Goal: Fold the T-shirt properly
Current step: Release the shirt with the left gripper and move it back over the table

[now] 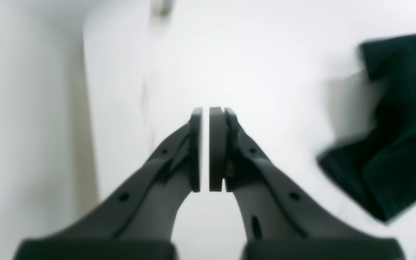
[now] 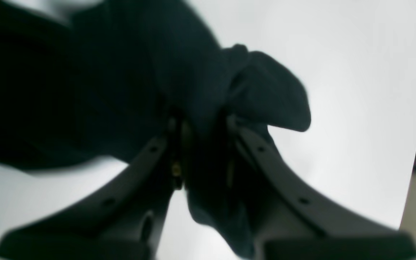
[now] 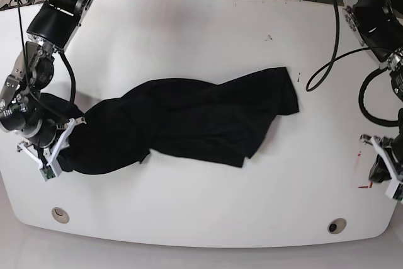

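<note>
Clamping a bunched fold of the T-shirt [image 3: 189, 121] at the table's [image 3: 208, 218] left edge in the base view, the right gripper [image 2: 202, 144] has black cloth spilling between its jaws. From there the shirt sprawls crumpled across the middle. Far right, the left gripper [image 1: 209, 148] hangs off the cloth, pads [image 1: 217, 148] nearly touching, holding nothing.

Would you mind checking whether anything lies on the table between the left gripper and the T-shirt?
Only a few small red marks show near the gripper: otherwise bare white table separates the shut left gripper from the T-shirt.
</note>
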Robot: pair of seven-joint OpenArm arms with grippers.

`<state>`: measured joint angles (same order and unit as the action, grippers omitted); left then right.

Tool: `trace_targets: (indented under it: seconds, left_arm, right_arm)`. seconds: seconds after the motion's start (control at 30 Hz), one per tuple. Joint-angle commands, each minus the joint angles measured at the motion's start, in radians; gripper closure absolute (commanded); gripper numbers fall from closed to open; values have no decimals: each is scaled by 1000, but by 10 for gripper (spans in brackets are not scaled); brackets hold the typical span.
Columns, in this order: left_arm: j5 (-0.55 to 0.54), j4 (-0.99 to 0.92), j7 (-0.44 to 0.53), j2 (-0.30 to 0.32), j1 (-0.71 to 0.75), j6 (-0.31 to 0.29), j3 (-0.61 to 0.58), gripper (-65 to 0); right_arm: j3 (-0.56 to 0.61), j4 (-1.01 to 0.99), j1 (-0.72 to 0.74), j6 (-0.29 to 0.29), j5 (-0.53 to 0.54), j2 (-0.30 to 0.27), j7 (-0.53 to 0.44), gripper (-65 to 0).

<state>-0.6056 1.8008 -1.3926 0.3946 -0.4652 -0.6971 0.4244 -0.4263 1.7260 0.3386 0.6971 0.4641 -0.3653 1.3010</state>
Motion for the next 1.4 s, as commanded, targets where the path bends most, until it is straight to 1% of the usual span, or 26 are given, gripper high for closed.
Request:
trace_targets:
  seconds: [0.0, 0.07, 0.13, 0.4, 0.47, 0.67, 0.87, 1.07, 1.1, 1.17, 1.27, 1.33, 1.37]
  left_arm:
    - [1, 20, -4, 16, -23, -1, -11, -17]
    - [0, 21, -4, 19, -37, -1, -26, -17]
    - [-4, 13, -4, 25, -58, -1, -57, -19]
    - [-15, 23, -4, 41, -65, -1, -91, -25]
    - [-23, 32, -4, 58, -88, -1, -98, -16]
    - [-27, 40, -4, 59, -84, -1, -126, -14]
    - [-48, 71, -4, 39, -63, -1, -174, -15]
    - [-55, 56, -4, -8, -61, -1, -216, -21]
    - [-49, 30, -4, -28, -67, -1, -228, -40]
    - [-37, -14, -3, -64, -74, 50, -247, -76]
    - [-13, -68, 42, -108, -75, 117, -266, -141]
    - [6, -97, 70, -136, -68, 148, -278, -188]
    - [17, -107, 84, -147, -64, 154, -285, -211]
  right_arm:
    - [-7, -1, 25, 1, 12, -17, -16, -147]
    - [-5, -10, 40, 1, 13, -18, -15, -164]
    - [12, -45, 71, 1, 22, -17, -17, -162]
    - [36, -102, 101, 1, 21, -14, -35, -111]
    - [30, -122, 120, 1, 20, -16, -41, -93]
    - [30, -126, 131, 1, 19, -14, -51, -94]
    - [20, -82, 147, 1, 22, -23, -24, -102]
    - [17, -65, 143, 1, 24, -26, -15, -102]
    - [18, -68, 145, 1, 21, -24, -16, -97]
    - [19, -73, 144, 1, 18, -19, -16, -91]
    - [17, -76, 139, 1, 15, -11, -16, -87]
    - [15, -76, 134, 1, 15, -6, -16, -85]
    - [14, -76, 132, 1, 13, -3, -17, -83]
